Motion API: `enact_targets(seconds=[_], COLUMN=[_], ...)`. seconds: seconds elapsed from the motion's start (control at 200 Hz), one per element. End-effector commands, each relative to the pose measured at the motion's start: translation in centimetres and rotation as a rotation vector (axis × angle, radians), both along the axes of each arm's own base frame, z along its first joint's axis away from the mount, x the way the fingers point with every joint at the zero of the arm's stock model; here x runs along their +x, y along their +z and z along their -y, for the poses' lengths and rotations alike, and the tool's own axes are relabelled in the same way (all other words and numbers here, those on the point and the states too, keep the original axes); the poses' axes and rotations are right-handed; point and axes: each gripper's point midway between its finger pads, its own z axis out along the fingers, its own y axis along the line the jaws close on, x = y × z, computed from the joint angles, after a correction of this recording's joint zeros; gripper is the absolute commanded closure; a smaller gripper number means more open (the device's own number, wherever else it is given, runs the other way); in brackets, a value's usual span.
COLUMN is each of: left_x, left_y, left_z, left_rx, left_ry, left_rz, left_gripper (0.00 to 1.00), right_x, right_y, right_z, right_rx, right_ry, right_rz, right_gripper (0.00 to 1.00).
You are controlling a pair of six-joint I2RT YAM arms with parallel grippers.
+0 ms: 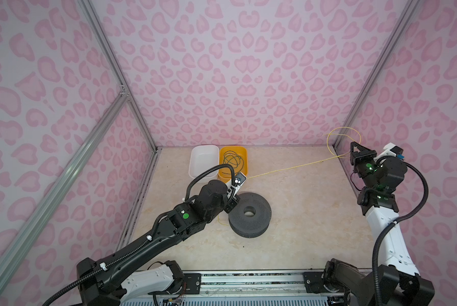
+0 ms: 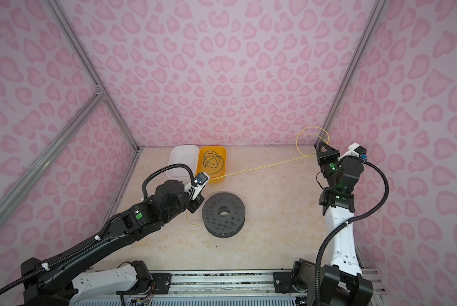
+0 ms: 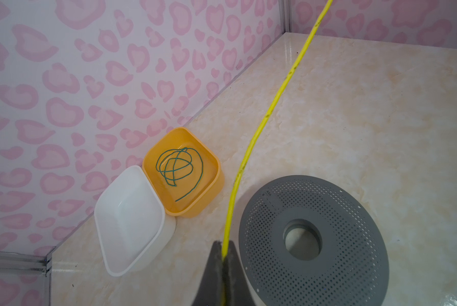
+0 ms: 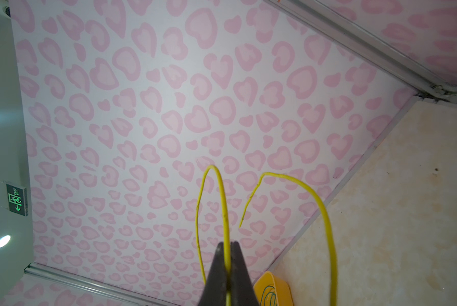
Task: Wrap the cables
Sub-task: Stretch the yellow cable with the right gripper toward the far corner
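Clamping the thin bright yellow cable (image 1: 288, 166) in left gripper (image 3: 223, 246) and right gripper (image 4: 227, 246), I must hold it taut toward two o'clock of the grey perforated plastic spool (image 1: 250, 213).

My left arm (image 1: 148, 239) stretches forward, left gripper (image 3: 223, 253) raised, jaws pinched shut. My right arm (image 1: 385, 235) stands upright, right gripper (image 4: 227, 247) raised, jaws pinched shut.

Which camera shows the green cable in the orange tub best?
The left wrist view: the green cable lies coiled in the orange tub, every loop unobstructed. Both top views show it small and dark; the right wrist view catches only a sliver.
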Motion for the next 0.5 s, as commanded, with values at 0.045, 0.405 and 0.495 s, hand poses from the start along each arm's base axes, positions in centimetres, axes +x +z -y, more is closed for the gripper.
enact_targets(seconds=[0.045, 0.405, 0.495], left_x=[0.2, 0.5, 0.8], left_y=[-2.2, -2.5, -2.0], left_z=[-3.7, -5.9, -5.9], left_rx=[0.137, 0.172, 0.171], left_ry=[0.123, 0.222, 0.232], left_rz=[-0.032, -0.002, 0.006], left_gripper=[0.96, 0.97, 0.95], right_x=[-0.2, 0.0, 0.1], right_y=[1.5, -0.4, -1.0], right_z=[2.4, -0.3, -2.2], right_rx=[0.007, 0.032, 0.010], right_ry=[-0.118, -0.016, 0.018], right_rz=[0.087, 0.061, 0.041], right_gripper=[1.00, 1.00, 1.00])
